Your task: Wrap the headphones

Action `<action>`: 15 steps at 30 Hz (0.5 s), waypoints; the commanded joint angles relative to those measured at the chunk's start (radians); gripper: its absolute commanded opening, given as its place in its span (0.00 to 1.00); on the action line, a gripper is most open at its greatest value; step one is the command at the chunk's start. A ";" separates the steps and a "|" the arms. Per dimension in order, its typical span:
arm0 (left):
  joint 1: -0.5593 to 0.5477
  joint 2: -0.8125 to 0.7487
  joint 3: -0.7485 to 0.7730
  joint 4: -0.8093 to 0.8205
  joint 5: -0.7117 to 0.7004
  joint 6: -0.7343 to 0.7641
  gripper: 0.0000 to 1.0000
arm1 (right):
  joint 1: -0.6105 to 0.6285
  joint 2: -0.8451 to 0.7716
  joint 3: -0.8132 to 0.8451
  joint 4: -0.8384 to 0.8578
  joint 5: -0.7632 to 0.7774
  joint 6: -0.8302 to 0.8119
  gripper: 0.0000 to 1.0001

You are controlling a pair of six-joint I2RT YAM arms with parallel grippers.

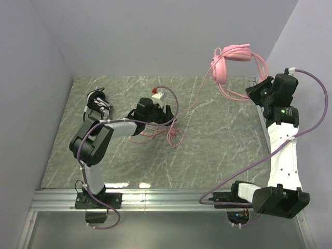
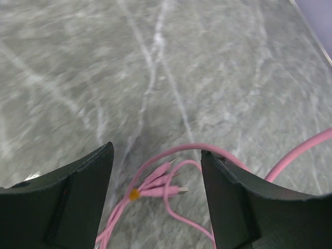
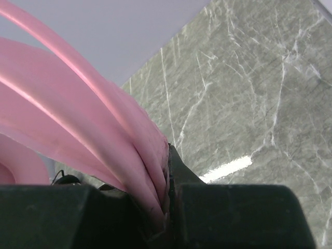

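Gripping the pink headset (image 1: 228, 58) by its band with the right claw (image 3: 168, 171), pinched tight on the stacked pink strips. Holding it up at the far right corner, well above the tabletop (image 1: 218, 155), probably to keep the ear cups free and to offer a steady form for winding the cable (image 1: 155, 136) round.

Running down from the headset and leftward across the tabletop, then ending in a loose tangle near the middle. Hovering over that tangle with the left claw (image 2: 155, 155), spread apart, straddling the plug end (image 2: 161, 191) without touching it. Apparently lining up to pick the free end, since starting a wrap from the plug leaves no slack trailing behind. Hard to tell from the wrist view how near the surface; no contact visible.

Ignoring for now the black-and-white headset (image 1: 97, 101), lying at the far left of the tabletop, well apart from the pink one; too small to say how its own lead lies.

Judged early in the pink wrap, with most of the cable lying loose. Calls next for closing on the thin strands beside the plug, low enough to catch them yet not scrape the stone. Risk of pinching only one loop, or of pulling the tangle into a knot on lifting.
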 commanded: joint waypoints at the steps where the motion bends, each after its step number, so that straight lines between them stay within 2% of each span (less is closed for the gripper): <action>1: -0.007 0.027 0.063 0.124 0.185 0.056 0.73 | -0.031 -0.030 0.049 0.126 -0.096 0.044 0.00; 3: -0.007 0.058 0.073 0.150 0.238 0.062 0.74 | -0.046 -0.033 0.053 0.126 -0.112 0.052 0.00; 5: -0.005 0.085 0.064 0.210 0.290 0.038 0.69 | -0.050 -0.045 0.042 0.143 -0.130 0.056 0.00; 6: -0.004 0.098 0.068 0.243 0.303 0.024 0.54 | -0.051 -0.048 0.036 0.149 -0.137 0.065 0.00; 8: -0.004 0.121 0.082 0.245 0.294 -0.005 0.36 | -0.051 -0.053 0.027 0.154 -0.144 0.068 0.00; 9: -0.002 0.122 0.086 0.244 0.294 -0.013 0.23 | -0.053 -0.051 0.025 0.152 -0.146 0.067 0.00; 13: -0.004 0.070 0.062 0.244 0.298 -0.011 0.11 | -0.066 -0.053 0.016 0.148 -0.152 0.065 0.00; 14: -0.002 0.055 0.062 0.219 0.248 -0.004 0.10 | -0.069 -0.057 0.011 0.146 -0.146 0.068 0.00; 15: -0.004 0.031 0.074 0.102 0.197 0.013 0.02 | -0.073 -0.063 0.004 0.143 -0.138 0.073 0.00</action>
